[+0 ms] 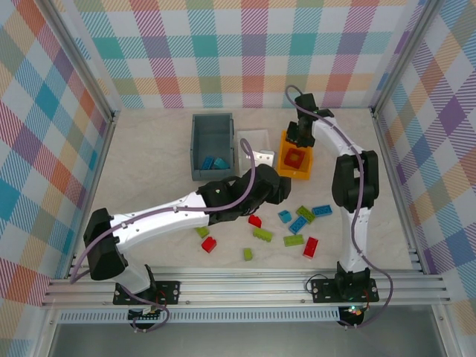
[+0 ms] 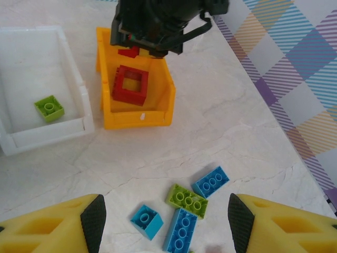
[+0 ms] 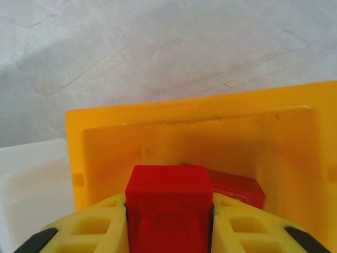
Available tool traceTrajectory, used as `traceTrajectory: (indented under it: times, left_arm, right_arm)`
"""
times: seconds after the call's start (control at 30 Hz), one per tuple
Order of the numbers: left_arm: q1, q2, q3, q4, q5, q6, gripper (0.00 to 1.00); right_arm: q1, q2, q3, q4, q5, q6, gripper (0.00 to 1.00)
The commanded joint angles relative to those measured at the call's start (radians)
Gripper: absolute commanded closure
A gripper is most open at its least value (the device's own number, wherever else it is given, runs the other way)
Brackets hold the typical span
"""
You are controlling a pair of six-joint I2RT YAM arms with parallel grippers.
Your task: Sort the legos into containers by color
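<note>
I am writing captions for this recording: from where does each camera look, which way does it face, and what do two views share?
Top external: above and behind the bases, facing down on the table; left arm and right arm show.
Left wrist: above loose bricks, facing the white bin and orange-yellow bin; left fingers open at the bottom corners.
Right wrist: over the orange-yellow bin, facing into it; right fingers opening around a red brick.
Shared: both wrist views show the orange-yellow bin.

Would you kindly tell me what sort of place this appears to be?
Likely a robot lab test cell: plaid walls enclose a marble-look table, the left arm and right arm are bolted to a metal rail, and toy bricks lie beside small bins.
</note>
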Motion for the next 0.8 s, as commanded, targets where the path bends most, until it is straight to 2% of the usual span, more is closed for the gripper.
traceTrajectory:
  times: [0.0, 0.1, 0.27, 0.4, 0.6, 0.7, 0.77]
  left_arm:
    - [-0.01, 0.012, 0.029, 0.015, -0.009, 0.025, 0.35]
    - [-0.01, 0.011, 0.022, 0.0, -0.007, 0.021, 0.35]
    - [-0.009, -0.009, -0.019, -0.028, -0.015, 0.001, 0.36]
    - [-0.01, -0.007, -0.03, -0.105, -0.027, -0.048, 0.36]
    - [0.002, -0.034, -0.081, -0.323, -0.055, -0.254, 0.4]
    - [0.052, -0.085, -0.186, -0.433, -0.012, -0.391, 0.39]
    - [0.1, -0.14, -0.303, -0.445, 0.036, -0.46, 0.39]
  right_arm:
    - [-0.009, 0.045, 0.063, -0.024, -0.036, -0.035, 0.64]
    - [-0.009, 0.056, 0.078, -0.027, -0.045, -0.045, 0.52]
    - [-0.009, -0.074, -0.036, 0.029, -0.046, -0.046, 0.4]
    - [-0.009, -0.207, -0.117, 0.035, -0.039, -0.049, 0.45]
    - [0.026, -0.501, -0.325, 0.07, -0.052, -0.059, 0.5]
    - [0.106, -0.667, -0.486, 0.1, -0.11, -0.079, 0.49]
    - [0.213, -0.779, -0.618, 0.138, -0.152, -0.11, 0.46]
